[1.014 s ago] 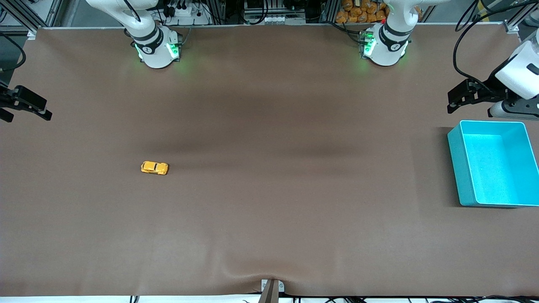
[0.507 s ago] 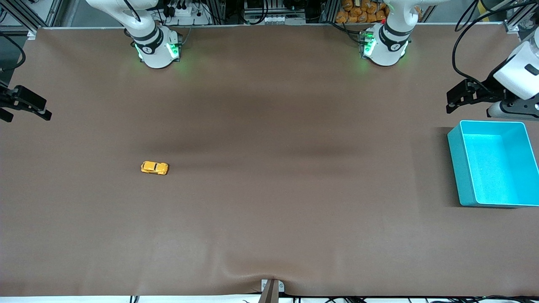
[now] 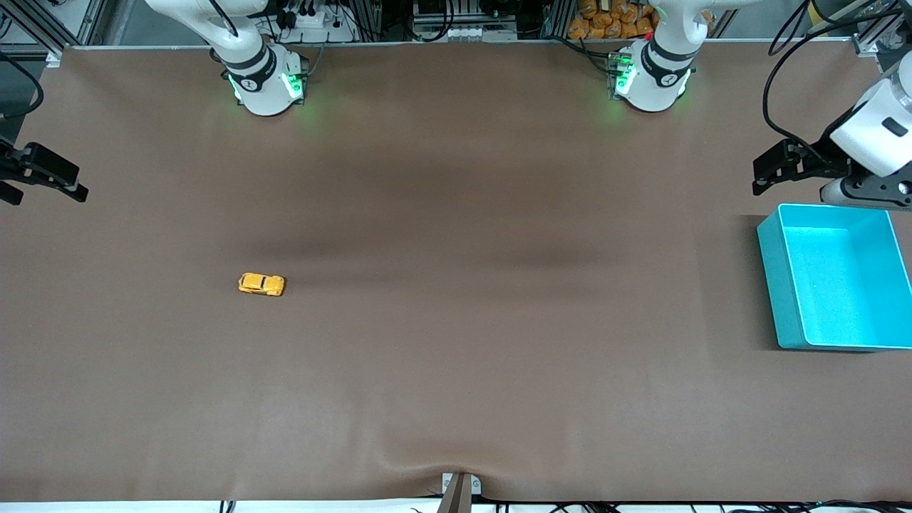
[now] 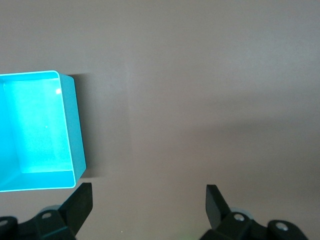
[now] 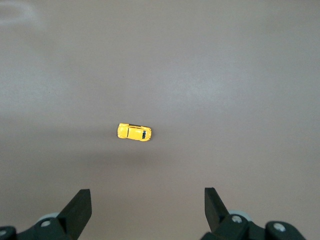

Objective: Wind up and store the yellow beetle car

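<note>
No text, label, brand, number or sign can be read on anything in these views.

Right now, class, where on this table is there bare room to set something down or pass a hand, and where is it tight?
Bare cloth runs from the yellow beetle car to the turquoise bin, and along the edge nearest the front camera. Tight spots: around the bin, where the open left gripper hangs above the table beside it; the open right gripper hangs at its end.
</note>
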Controlling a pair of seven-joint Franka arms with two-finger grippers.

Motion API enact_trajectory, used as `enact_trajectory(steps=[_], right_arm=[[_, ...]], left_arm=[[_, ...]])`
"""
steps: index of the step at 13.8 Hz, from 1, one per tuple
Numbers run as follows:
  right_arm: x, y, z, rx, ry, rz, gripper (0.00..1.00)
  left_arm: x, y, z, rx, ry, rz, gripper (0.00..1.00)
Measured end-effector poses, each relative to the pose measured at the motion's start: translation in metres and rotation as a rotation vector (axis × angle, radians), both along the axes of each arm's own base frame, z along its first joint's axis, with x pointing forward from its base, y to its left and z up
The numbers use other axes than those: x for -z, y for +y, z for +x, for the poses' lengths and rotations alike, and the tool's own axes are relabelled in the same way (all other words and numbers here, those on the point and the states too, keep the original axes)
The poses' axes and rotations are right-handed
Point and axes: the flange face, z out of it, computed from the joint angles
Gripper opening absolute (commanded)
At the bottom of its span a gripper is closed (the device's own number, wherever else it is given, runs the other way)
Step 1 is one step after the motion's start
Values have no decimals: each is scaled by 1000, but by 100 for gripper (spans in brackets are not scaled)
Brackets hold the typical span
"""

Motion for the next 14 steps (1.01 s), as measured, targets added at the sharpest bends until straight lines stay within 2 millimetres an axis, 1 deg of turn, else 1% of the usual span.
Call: enact_trajectory(steps=[5,14], right_arm=[[-6,-2,0,2,-11,-9,100],[-6,-4,0,4,-10,-21,100]], left_arm=[[1,0,1,0,2,0,100],[1,0,1,0,1,0,100]])
